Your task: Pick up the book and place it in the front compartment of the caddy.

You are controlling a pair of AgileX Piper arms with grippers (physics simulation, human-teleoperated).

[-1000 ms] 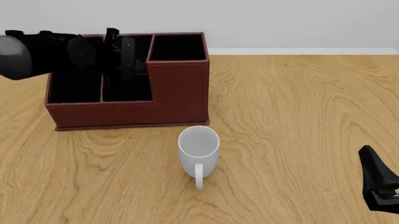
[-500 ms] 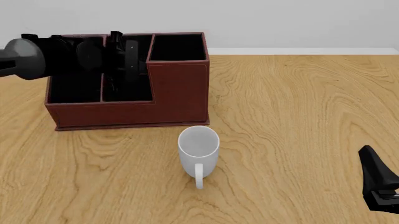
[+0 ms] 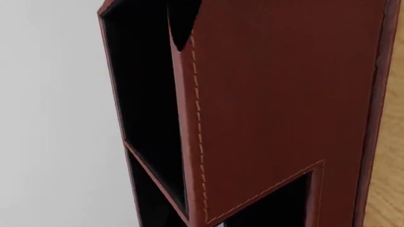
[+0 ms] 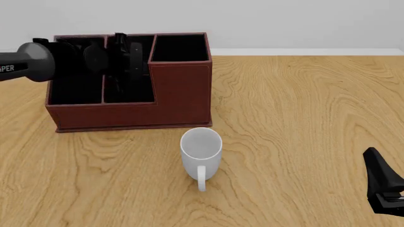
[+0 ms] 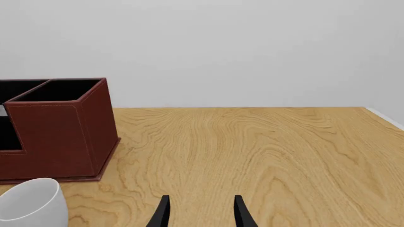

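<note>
Left gripper (image 4: 123, 59) hangs over the caddy (image 4: 183, 90) at about ten o'clock on the table (image 4: 303, 118) in the front view, black against the box's black inside, so whether its fingers are spread or closed cannot be told. Since a second ago its arm has moved a little toward three o'clock: the grey forearm (image 4: 31, 61) now reaches slightly further in over the box, with white lettering in sight on it. The dark shape in the near middle compartment may be gripper, book, or both; the book cannot be picked out for certain there. In the left wrist view the caddy's red-brown wall (image 3: 277, 94) with its pale stitching fills much of the picture, and a sliver of white shows at the lower edge of it, too small to name.

Right gripper (image 5: 199, 212) rests low at four o'clock, well apart from everything, its two fingers set a narrow gap apart and holding nothing; it has not moved. The white mug (image 4: 201, 152) stands just in front of the caddy, handle toward six o'clock, unchanged.
</note>
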